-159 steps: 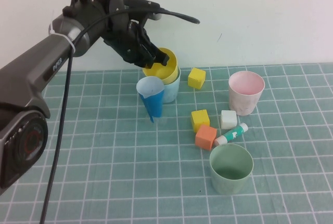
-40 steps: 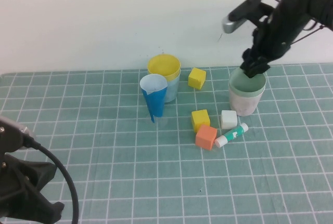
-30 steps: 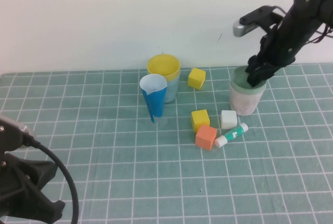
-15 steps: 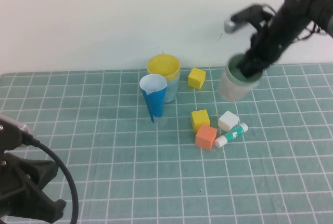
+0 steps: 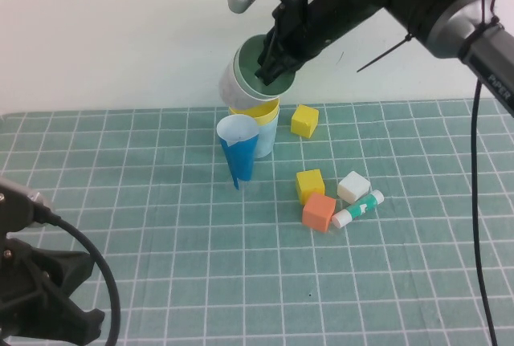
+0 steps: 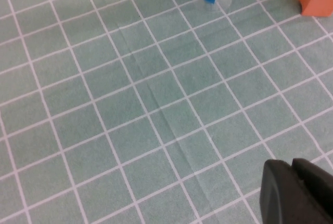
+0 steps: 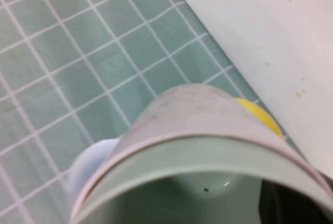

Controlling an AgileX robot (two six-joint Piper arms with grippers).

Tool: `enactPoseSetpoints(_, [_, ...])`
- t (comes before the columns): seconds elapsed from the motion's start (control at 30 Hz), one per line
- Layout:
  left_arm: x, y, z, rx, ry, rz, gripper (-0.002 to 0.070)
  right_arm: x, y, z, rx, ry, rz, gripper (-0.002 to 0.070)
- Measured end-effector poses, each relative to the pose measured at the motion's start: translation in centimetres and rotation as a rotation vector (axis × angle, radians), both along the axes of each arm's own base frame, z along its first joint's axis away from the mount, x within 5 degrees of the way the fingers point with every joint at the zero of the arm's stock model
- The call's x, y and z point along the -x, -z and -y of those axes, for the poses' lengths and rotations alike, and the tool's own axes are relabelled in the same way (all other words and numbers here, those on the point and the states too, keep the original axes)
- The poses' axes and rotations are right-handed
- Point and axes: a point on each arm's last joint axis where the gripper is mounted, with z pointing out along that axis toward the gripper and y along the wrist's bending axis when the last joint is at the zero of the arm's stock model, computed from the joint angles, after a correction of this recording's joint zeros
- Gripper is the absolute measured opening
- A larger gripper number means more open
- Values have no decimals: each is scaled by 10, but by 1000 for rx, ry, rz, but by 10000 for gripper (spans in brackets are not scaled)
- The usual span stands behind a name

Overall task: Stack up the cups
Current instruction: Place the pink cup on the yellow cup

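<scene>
Right gripper [image 5: 271, 63] grips the green-in-pink cups [image 5: 245, 75] above the yellow cup [image 5: 255, 111] (twelve o'clock); next, level and lower them; left gripper [image 6: 297, 192] parked at seven o'clock, its state unclear.

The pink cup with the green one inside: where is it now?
In the high view, the pink cup hangs tilted in the right gripper, just above the yellow cup, rear centre.

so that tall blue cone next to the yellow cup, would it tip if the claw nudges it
Probably yes. The blue cone stands point-down on a small clear base, wide mouth up, so it looks top-heavy. It looks like thin sheet, so likely light and easy to shove. The right claw, carrying the nested green cup, hovers close above it; the left claw sits far off.
</scene>
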Motion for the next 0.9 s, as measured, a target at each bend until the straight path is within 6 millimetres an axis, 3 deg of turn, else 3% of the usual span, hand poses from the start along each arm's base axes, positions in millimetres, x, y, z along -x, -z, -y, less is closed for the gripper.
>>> enactPoseSetpoints(0.33, [0, 0, 1, 11, -1, -6, 1, -17, 27, 3, 58, 39, 32, 36])
enactPoseSetpoints(0.9, [0, 0, 1, 12, 0, -6, 1, -26, 48, 0, 62, 49, 42, 35])
